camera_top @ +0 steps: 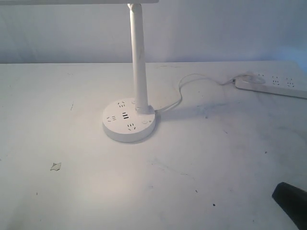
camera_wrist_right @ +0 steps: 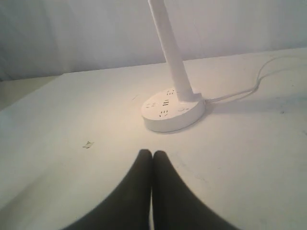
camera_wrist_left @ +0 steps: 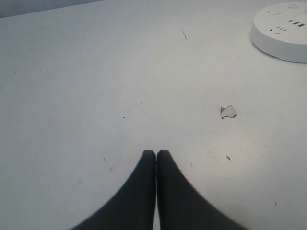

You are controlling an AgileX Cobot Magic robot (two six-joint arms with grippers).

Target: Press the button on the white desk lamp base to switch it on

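Note:
The white desk lamp base point(camera_top: 128, 125) is a round puck with socket holes and USB slots, and its slim pole point(camera_top: 138, 57) rises from its back edge. A faint ringed button point(camera_top: 144, 122) sits on the base top near the pole's foot. A warm pool of light lies on the table around the base. My right gripper point(camera_top: 289, 199) shows as a dark tip at the lower right, well short of the base. In the right wrist view it point(camera_wrist_right: 152, 153) is shut and empty, facing the base point(camera_wrist_right: 172, 114) and the button point(camera_wrist_right: 181, 109). My left gripper point(camera_wrist_left: 156, 153) is shut and empty, with the base point(camera_wrist_left: 282, 33) far off.
A long white power strip point(camera_top: 274, 85) lies at the back right, and a thin white cable point(camera_top: 181, 91) runs from it to the base. A small paper scrap point(camera_top: 55, 166) lies on the white table point(camera_top: 216, 158) at the front left, also in the left wrist view point(camera_wrist_left: 229, 112).

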